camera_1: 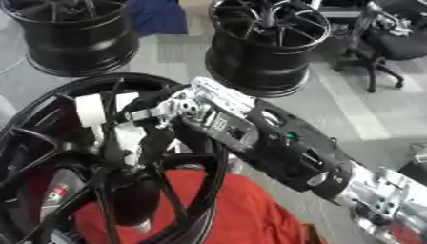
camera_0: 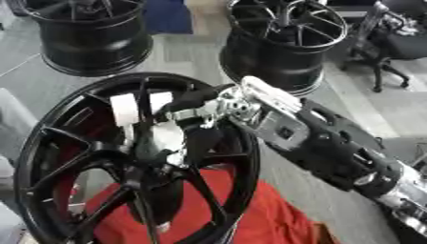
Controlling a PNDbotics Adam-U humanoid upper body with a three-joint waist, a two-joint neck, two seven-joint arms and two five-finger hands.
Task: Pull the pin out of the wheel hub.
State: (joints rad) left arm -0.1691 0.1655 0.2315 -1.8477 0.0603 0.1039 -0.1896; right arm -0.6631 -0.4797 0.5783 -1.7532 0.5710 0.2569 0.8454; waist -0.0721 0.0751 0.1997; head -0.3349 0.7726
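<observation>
Black spokes filled the near view: your wheel hub point(camera_0: 125, 190) stood before you, its rim arcing from the lower left up toward the middle, with a red cloth point(camera_0: 250, 214) lying beneath and behind it. Your right arm point(camera_0: 333, 143) came in from the lower right, silver at the wrist and black along the forearm, and your right hand point(camera_0: 196, 112) reached into the wheel near its centre. Its dark fingers point(camera_0: 188, 97) were open in among the spokes, beside two white, block-like pieces point(camera_0: 125, 109) standing upright just left of them. You could not make out the pin itself, so whether those open fingers were gripping it or simply held near it I cannot tell. The white pieces sat close against the hand, between the spokes, above the hub's middle.

Farther off, two more black wheels point(camera_0: 87, 35) stood on the grey floor point(camera_0: 183, 57), one at the upper left and one at the upper middle, well apart from yours. An office chair point(camera_1: 383, 43) stood at the upper right.
</observation>
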